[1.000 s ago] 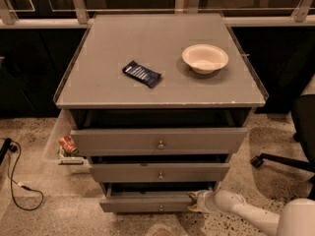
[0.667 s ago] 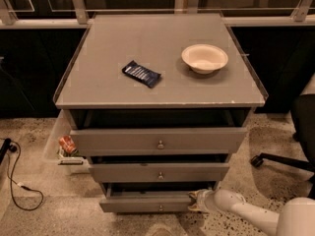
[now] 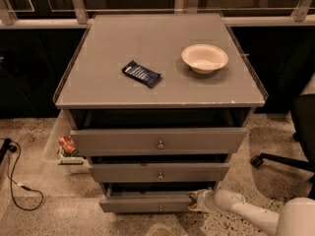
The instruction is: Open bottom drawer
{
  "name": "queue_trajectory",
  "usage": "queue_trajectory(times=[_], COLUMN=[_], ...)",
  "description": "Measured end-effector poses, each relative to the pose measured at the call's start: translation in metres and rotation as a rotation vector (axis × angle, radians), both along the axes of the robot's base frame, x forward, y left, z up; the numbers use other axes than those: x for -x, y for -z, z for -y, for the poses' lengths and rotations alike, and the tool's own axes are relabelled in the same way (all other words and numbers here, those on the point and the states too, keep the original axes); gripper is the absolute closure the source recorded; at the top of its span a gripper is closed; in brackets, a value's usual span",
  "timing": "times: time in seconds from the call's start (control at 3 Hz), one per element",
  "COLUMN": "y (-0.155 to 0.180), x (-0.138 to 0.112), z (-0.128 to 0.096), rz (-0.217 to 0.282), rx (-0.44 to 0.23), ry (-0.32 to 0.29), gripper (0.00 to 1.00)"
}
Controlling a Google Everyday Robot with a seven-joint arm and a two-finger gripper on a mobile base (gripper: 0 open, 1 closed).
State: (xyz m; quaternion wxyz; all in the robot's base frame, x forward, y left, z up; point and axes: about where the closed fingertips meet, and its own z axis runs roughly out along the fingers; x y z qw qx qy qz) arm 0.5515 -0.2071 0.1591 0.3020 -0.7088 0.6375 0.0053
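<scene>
My gripper [image 3: 196,200] is down low at the right end of the bottom drawer [image 3: 142,203], right up against its front. Can't honestly tell if it's clamped on or loose. That drawer sits lowest in the stack, near the floor, pulled out a little. What's inside is too dark to see. Same for the middle drawer [image 3: 123,172] and top drawer [image 3: 113,141], both slightly out. On the cabinet top [image 3: 98,82] are a white bowl [image 3: 204,58], upright, and a dark packet [image 3: 141,73]. A clear bin [image 3: 54,141] on the cabinet's left holds something red-orange [image 3: 67,144].
</scene>
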Motion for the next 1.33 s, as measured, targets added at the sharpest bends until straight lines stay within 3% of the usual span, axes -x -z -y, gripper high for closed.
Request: queue_trajectory(times=[0.33, 0.67, 1.0, 1.33], y=[0.011, 0.015, 0.020, 0.013], x=[0.010, 0.018, 0.038, 0.038], z=[-0.004, -0.004, 0.000, -0.001], rz=[-0.020, -0.035, -0.066, -0.066], rx=[-0.017, -0.038, -0.065, -0.065], ry=[-0.017, -0.015, -0.018, -0.018], gripper=[0.16, 0.19, 0.42, 0.65])
